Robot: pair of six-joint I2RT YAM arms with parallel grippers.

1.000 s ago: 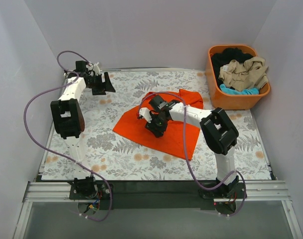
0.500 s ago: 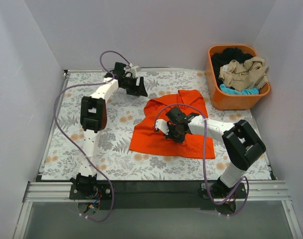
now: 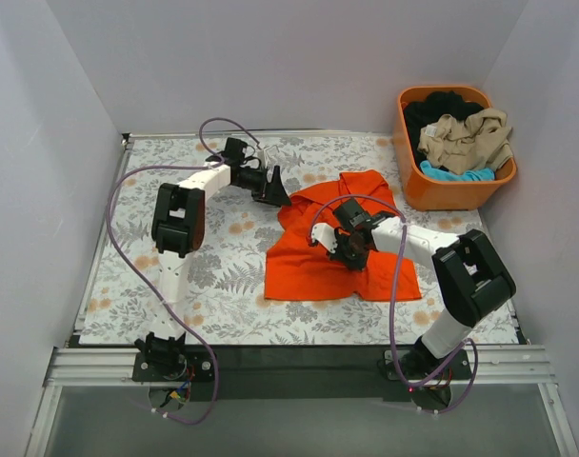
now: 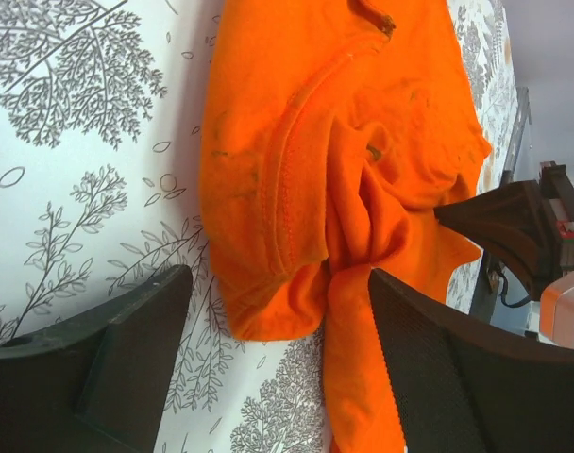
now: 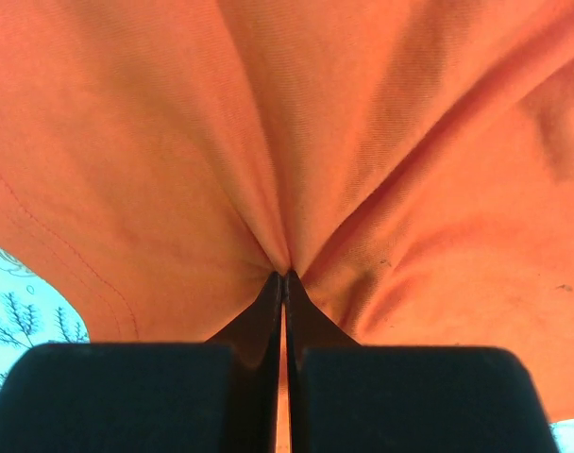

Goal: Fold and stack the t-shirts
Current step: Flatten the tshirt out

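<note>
The bright orange t-shirt [image 3: 313, 257] lies crumpled on the flowered table. My right gripper [image 3: 344, 247] is shut on a pinch of its cloth near the middle; in the right wrist view the orange cloth [image 5: 381, 142] gathers into folds at my closed fingertips [image 5: 284, 278]. My left gripper [image 3: 277, 193] is open at the shirt's upper left edge. In the left wrist view a bunched sleeve or hem [image 4: 296, 274] lies between its two spread fingers [image 4: 126, 330]. Beige, black and turquoise shirts [image 3: 466, 138] sit in the basket.
A rigid orange plastic basket [image 3: 410, 176] stands at the back right corner. The flowered table cover [image 3: 175, 286] ends at a black strip along the near edge. Grey walls close in the left, back and right sides.
My right gripper has dragged the orange shirt to the right. My left arm has swung from the far left corner across to the shirt's upper left edge.
</note>
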